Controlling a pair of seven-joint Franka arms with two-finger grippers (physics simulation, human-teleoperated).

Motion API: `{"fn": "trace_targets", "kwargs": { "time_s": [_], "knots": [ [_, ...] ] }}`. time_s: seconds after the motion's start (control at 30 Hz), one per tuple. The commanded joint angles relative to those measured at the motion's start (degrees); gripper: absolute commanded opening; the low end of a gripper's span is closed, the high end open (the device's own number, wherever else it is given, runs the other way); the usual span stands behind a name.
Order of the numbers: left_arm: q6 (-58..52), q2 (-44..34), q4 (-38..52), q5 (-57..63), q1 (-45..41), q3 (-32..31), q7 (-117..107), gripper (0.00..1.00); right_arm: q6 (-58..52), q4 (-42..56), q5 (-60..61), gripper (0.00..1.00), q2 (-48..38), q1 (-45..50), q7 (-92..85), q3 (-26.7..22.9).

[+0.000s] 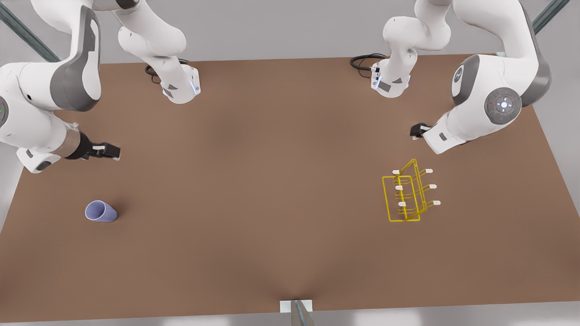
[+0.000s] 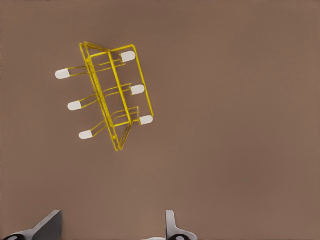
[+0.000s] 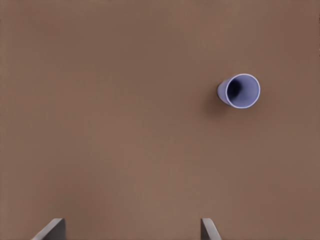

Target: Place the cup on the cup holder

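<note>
The lavender-blue cup (image 1: 100,212) stands mouth up on the brown table (image 1: 272,181) at the front view's left. It appears in the right wrist view as the cup (image 3: 240,91), ahead of my open, empty right gripper (image 3: 131,222). That right gripper (image 1: 106,151) hovers farther back than the cup. The yellow wire cup holder (image 1: 408,194) with white-capped prongs stands at the front view's right. My left gripper (image 1: 418,131) hangs behind it. In the left wrist view the cup holder (image 2: 107,95) lies ahead of my open, empty left gripper (image 2: 113,215).
Both arm bases (image 1: 181,88) (image 1: 389,81) and their black cables sit at the table's far edge. A small white bracket (image 1: 297,306) with a metal strut sits at the near edge's middle. Bare table stretches between cup and holder.
</note>
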Motion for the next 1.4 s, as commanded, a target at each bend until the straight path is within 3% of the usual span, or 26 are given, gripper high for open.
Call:
{"fn": "trace_targets", "kwargs": {
  "time_s": [0.0, 0.07, 0.17, 0.37, 0.6, 0.7, 0.83, 1.0, 1.1, 1.37],
  "knots": [
    [2.4, 0.1, 0.2, -0.2, 0.0, 0.0, 1.0, 1.00, 5.0, 0.3, 0.0, 1.00, -0.1, -0.2, 1.3, 0.1],
    [2.4, 1.8, 1.6, 0.2, 0.1, -0.1, 1.1, 1.00, 6.5, -0.2, 0.1, 1.00, 0.0, -0.5, 0.7, 0.2],
    [2.0, 2.3, 1.6, 0.3, 0.3, 0.1, 2.1, 1.00, 14.8, -0.5, -0.4, 1.00, 8.0, -1.0, 0.1, 0.2],
    [2.1, 2.0, 2.0, 0.1, 0.3, 0.0, 2.0, 1.00, 29.8, -0.8, -0.7, 1.00, 18.8, -11.5, -16.8, 2.5],
    [0.3, 2.3, 1.9, -0.2, 0.3, -0.2, 1.9, 1.00, 36.4, 1.4, -3.2, 1.00, 27.6, -12.9, -26.3, 0.2],
    [-1.2, 2.5, 1.5, -0.2, 0.3, -0.3, 1.7, 1.00, 37.0, -0.4, -3.6, 1.00, 28.2, -13.4, -27.0, -1.1],
    [-2.0, 2.5, 1.5, -0.2, 0.3, -0.3, 1.8, 1.00, 31.7, -2.1, -3.5, 1.00, 26.1, -14.6, -23.9, 1.2],
    [-2.6, 2.6, 1.5, -0.2, 0.2, -0.4, 1.7, 1.00, 32.7, -6.7, -3.7, 1.00, 25.3, -16.0, -22.0, 2.7],
    [-2.6, 2.6, 1.5, -0.2, 0.3, -0.4, 1.7, 1.00, 39.3, -8.3, -6.7, 1.00, 25.8, -16.3, -22.1, 2.5],
    [-2.7, 2.4, 1.8, -0.2, 0.2, -0.4, 1.3, 1.00, 42.4, -15.4, -6.9, 1.00, 25.7, -17.1, -20.0, 2.4]
  ]
}}
